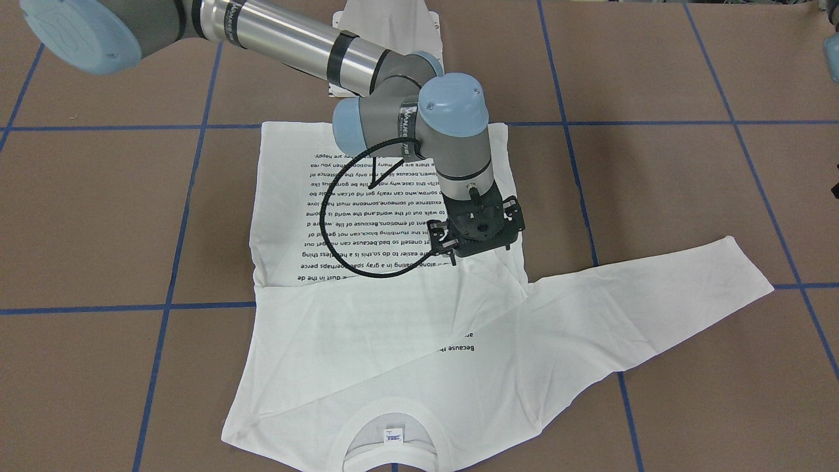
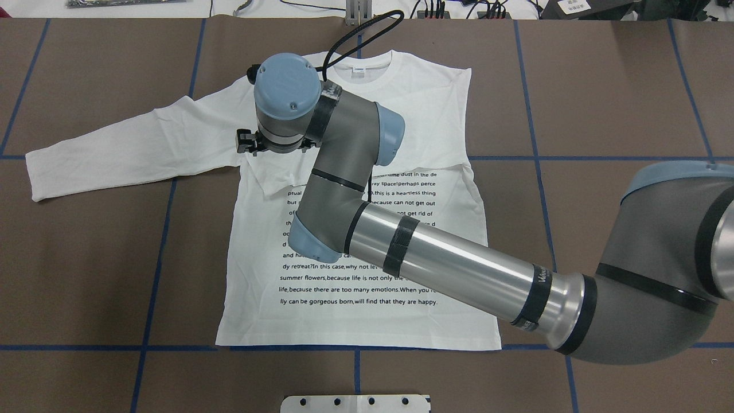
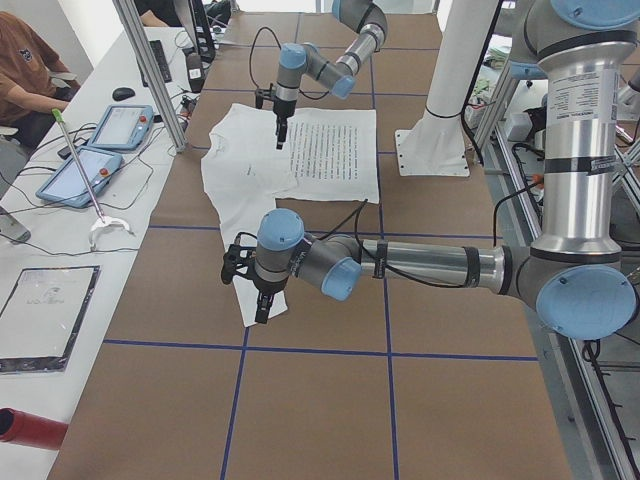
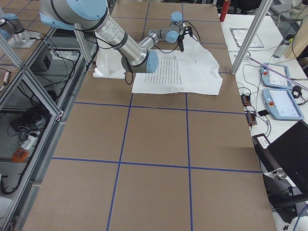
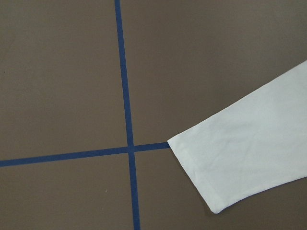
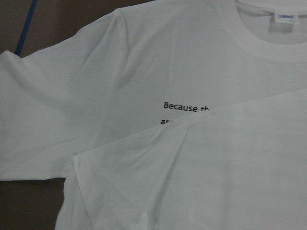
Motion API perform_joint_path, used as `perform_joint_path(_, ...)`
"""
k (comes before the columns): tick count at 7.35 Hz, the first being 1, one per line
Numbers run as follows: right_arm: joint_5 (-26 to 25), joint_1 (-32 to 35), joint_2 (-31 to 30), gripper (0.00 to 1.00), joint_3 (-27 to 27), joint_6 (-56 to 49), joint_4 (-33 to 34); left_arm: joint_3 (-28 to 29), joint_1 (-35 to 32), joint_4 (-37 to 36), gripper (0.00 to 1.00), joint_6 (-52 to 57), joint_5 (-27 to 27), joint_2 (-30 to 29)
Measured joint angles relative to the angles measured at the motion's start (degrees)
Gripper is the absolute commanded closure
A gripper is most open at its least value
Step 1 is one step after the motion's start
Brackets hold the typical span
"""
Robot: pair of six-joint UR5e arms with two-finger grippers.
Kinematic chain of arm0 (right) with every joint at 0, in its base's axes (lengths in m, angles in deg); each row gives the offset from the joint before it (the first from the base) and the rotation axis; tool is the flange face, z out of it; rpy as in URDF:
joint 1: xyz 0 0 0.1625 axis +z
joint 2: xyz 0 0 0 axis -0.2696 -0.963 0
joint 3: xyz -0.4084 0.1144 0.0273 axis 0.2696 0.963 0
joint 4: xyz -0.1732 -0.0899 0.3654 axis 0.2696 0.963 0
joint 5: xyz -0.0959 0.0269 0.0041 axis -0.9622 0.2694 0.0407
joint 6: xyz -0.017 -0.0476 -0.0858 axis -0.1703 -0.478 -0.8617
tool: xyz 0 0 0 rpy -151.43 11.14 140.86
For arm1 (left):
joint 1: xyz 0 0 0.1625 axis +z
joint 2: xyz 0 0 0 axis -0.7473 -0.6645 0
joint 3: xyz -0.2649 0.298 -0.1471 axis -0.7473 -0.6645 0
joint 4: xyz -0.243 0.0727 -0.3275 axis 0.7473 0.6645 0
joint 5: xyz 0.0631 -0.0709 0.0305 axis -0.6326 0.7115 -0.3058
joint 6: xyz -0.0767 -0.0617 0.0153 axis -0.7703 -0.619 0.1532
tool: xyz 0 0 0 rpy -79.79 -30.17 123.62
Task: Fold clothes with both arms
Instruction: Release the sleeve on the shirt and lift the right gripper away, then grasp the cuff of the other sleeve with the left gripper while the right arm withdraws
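Plainly, the T-shirt [image 2: 344,321] lies print-up on the surface [image 2: 602,86], one sleeve [image 2: 114,149] stretched out. The right gripper [image 1: 478,233] hangs above that sleeve's root, the left gripper [image 3: 262,305] above its end; the right one is open, but whether the left one is cannot be told.

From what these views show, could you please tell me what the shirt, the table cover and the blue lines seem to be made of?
T-shirt: soft matte white knit, probably cotton jersey; it creases and drapes flat, and the collar is ribbed.
Table cover: matte brown, paper- or card-like; uncertain.
Blue lines: probably thin adhesive tape, flat with straight edges.
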Motion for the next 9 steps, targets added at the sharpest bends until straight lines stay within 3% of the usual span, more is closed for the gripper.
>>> perform_joint_path(2,4.16,6.72,-10.73,0.00,-17.23,-9.78,14.94,4.49,3.96,13.79,0.01,-11.22,-3.60,1.46)
perform_joint_path(4,9.33,15.15,-21.99,0.00,-26.92,-20.34,21.67,7.84,10.03,23.39,0.01,-25.50,-8.64,1.69)
perform_joint_path(6,14.61,23.34,-30.98,0.00,-29.85,-29.16,22.78,8.59,16.40,25.64,0.01,-35.56,-13.70,0.83)
perform_joint_path(9,19.17,28.71,-39.44,0.00,-31.63,-36.87,22.50,13.16,19.06,25.93,0.01,-36.78,-20.34,-1.60)
